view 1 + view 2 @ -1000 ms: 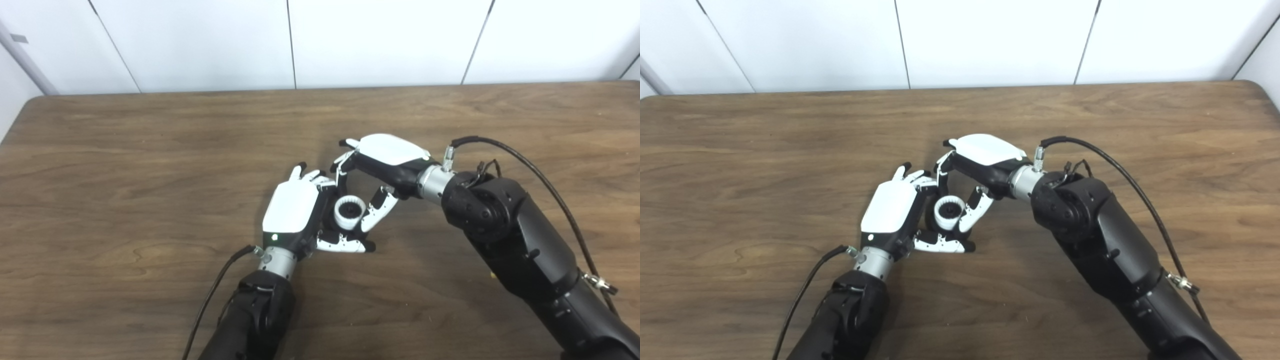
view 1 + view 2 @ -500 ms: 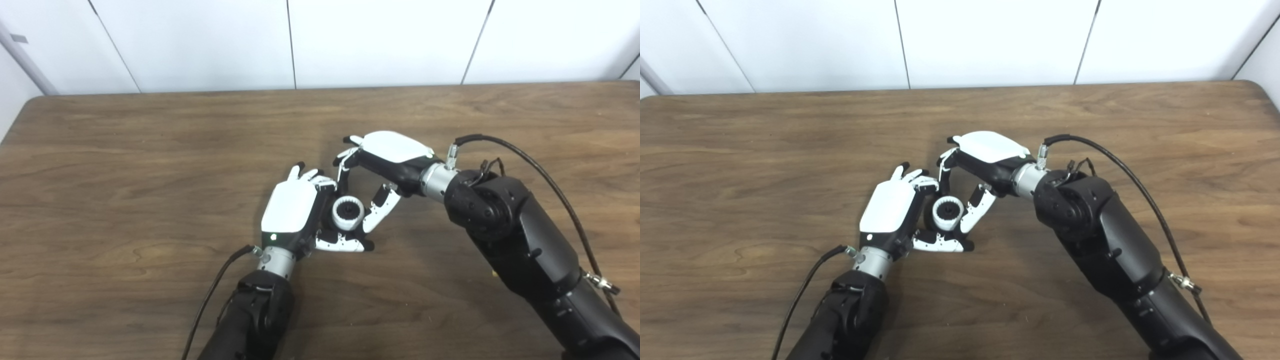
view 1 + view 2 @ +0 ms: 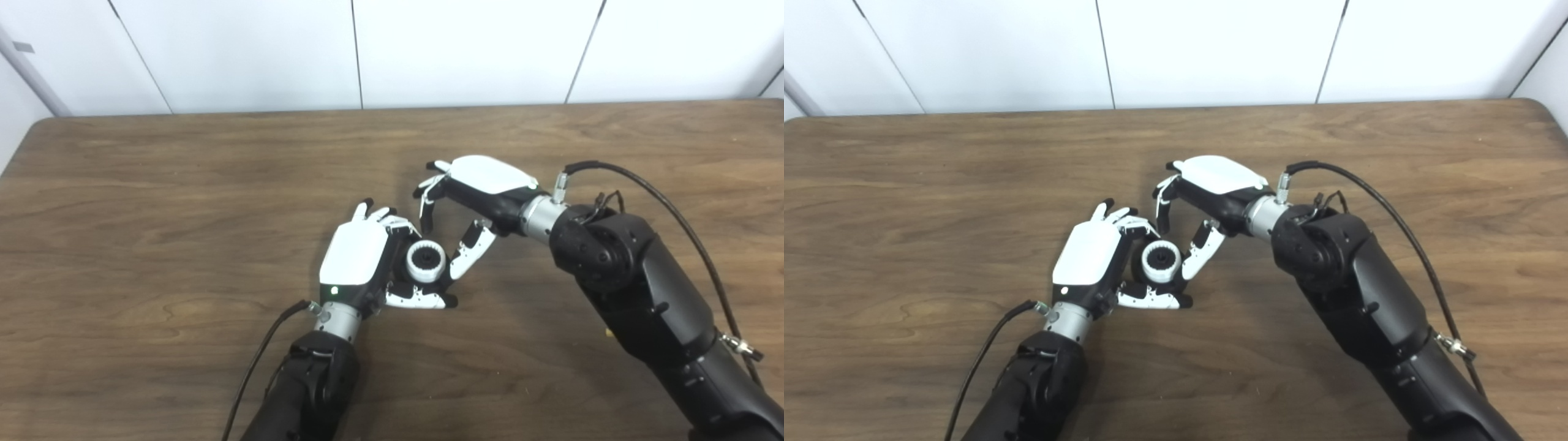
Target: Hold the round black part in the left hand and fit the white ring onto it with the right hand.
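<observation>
My left hand (image 3: 358, 260) is shut on the round black part (image 3: 1144, 269) and holds it just above the table. The toothed white ring (image 3: 425, 261) sits on the end of the black part, facing up and right; it also shows in the right eye view (image 3: 1159, 261). My right hand (image 3: 474, 190) is just right of and behind the ring, fingers spread and empty. Its thumb hangs close to the ring's right side, its fingers curl above and behind it, and I see a small gap between them and the ring.
The wooden table (image 3: 153, 202) runs to a white panelled wall at the back. Black cables trail from both wrists, one looping over my right forearm (image 3: 637, 288).
My right hand has let go of the white ring and drawn back up and to the right, fingers opening. The ring stays on the black part in my left hand, which has barely moved.
</observation>
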### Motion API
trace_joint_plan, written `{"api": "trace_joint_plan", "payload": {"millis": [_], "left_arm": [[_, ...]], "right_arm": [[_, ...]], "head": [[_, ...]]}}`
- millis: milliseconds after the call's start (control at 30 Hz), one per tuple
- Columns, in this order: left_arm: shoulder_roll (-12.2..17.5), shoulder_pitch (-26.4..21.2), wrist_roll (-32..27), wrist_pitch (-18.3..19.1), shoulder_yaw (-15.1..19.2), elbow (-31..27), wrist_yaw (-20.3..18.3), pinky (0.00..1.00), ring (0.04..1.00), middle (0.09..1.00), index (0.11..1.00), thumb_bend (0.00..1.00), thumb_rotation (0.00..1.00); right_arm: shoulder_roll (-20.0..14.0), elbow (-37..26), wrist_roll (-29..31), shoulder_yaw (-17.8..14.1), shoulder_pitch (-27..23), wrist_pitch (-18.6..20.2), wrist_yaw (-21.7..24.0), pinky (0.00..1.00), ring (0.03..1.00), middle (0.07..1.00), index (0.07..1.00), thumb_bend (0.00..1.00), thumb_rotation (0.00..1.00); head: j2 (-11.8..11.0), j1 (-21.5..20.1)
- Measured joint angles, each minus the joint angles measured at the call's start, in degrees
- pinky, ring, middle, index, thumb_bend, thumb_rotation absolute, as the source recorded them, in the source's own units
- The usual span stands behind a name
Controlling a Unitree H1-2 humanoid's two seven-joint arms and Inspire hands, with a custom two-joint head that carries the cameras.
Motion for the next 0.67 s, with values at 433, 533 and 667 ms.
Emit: {"api": "trace_joint_plan", "payload": {"millis": [433,533,667], "left_arm": [[0.6,-0.1,-0.8,-1.3,1.0,0.2,-0.1,1.00,0.878,0.746,0.482,0.53,0.05],[0.8,-0.1,-0.8,-1.2,1.3,0.2,-0.6,1.00,0.888,0.762,0.487,0.53,0.06],[1.2,-0.4,-0.8,-1.2,1.5,0.1,-1.3,1.00,0.901,0.792,0.526,0.60,0.10]], "right_arm": [[-3.6,-2.1,0.2,-3.5,-0.9,2.3,3.0,1.00,1.000,0.855,0.641,1.00,0.24],[-4.0,-2.7,0.1,-4.1,-0.9,3.9,4.1,1.00,1.000,0.859,0.704,1.00,0.23],[-5.6,-3.7,0.1,-4.4,-0.9,4.5,4.3,1.00,1.000,0.863,0.734,1.00,0.24]], "head": [[-0.8,0.2],[-1.0,0.3],[-1.3,0.4]]}}
